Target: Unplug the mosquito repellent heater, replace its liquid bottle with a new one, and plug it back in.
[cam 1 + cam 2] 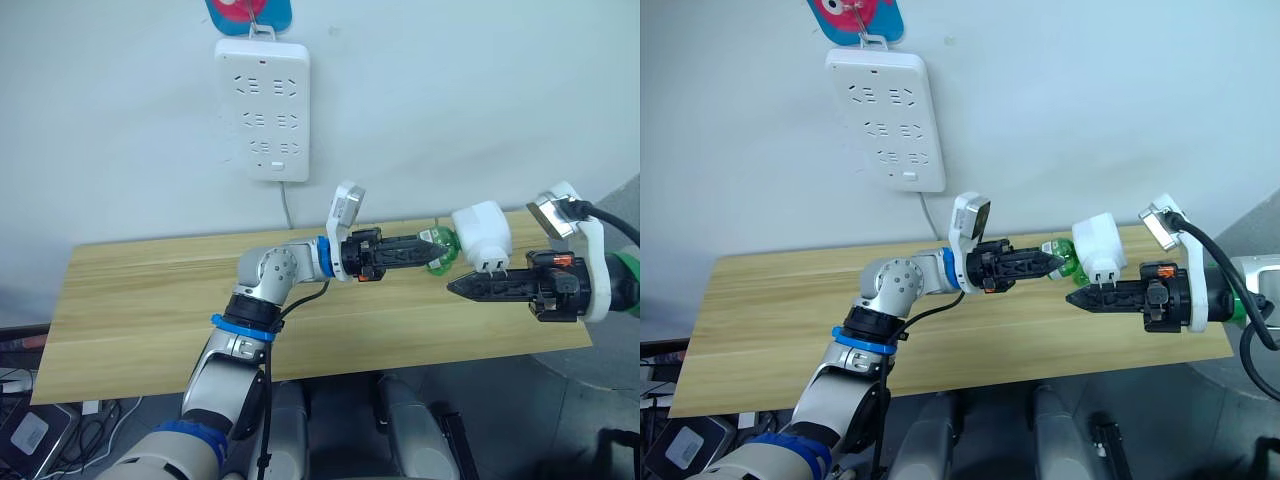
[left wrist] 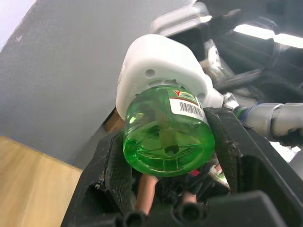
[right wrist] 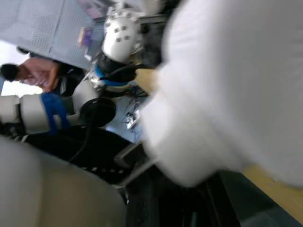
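Observation:
The white mosquito repellent heater (image 1: pixel 483 232) is held in the air above the table's right end, its two prongs pointing down. A green liquid bottle (image 1: pixel 443 250) sits with its neck in the heater's body (image 2: pixel 161 66). My left gripper (image 1: pixel 432 248) reaches in from the left and is shut on the bottle (image 2: pixel 168 137), one black finger on each side. My right gripper (image 1: pixel 462 288) comes in from the right, just under the heater at its prongs, and is shut on nothing. In the right wrist view the heater (image 3: pixel 236 85) is a close white blur.
A long white power strip (image 1: pixel 262 108) hangs on the wall above the table's far edge, its cable dropping behind the wooden table (image 1: pixel 150 300). A person (image 3: pixel 38 71) shows in the background of the right wrist view.

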Controlling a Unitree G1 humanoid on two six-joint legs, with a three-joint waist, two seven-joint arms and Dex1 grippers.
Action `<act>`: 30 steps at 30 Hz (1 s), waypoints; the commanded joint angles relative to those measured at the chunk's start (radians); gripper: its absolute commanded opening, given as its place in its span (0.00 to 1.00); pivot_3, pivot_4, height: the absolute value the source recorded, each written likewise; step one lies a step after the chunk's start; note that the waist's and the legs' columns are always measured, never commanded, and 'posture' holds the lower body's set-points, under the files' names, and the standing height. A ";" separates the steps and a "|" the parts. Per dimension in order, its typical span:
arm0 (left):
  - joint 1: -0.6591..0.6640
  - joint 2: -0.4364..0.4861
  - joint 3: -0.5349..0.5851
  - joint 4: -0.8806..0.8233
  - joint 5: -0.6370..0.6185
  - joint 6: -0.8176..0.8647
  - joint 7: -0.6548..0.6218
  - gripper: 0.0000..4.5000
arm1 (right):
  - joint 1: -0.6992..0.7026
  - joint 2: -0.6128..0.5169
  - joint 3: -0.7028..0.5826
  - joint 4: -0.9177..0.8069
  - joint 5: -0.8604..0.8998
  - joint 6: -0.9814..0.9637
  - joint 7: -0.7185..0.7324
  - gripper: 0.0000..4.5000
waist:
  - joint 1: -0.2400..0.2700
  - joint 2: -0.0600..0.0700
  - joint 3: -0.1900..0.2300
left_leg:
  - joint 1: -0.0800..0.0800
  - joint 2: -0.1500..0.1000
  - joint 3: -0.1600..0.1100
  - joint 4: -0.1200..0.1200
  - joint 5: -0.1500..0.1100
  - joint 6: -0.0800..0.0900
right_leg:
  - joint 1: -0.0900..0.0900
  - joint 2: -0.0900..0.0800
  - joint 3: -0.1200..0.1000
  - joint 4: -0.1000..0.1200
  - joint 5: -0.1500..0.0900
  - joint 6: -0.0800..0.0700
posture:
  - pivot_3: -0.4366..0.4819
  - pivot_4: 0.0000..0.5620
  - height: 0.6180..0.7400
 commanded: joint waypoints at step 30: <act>0.012 0.050 -0.032 -0.063 -0.010 0.058 -0.058 0.51 | 0.092 -0.114 -0.213 -0.217 -0.089 0.038 0.128 0.04 | 0.003 0.000 0.000 | -0.001 0.000 -0.001 0.000 0.000 0.000 | 0.000 0.000 -0.001 -0.001 0.002 -0.003 | 0.60 0.56 1.00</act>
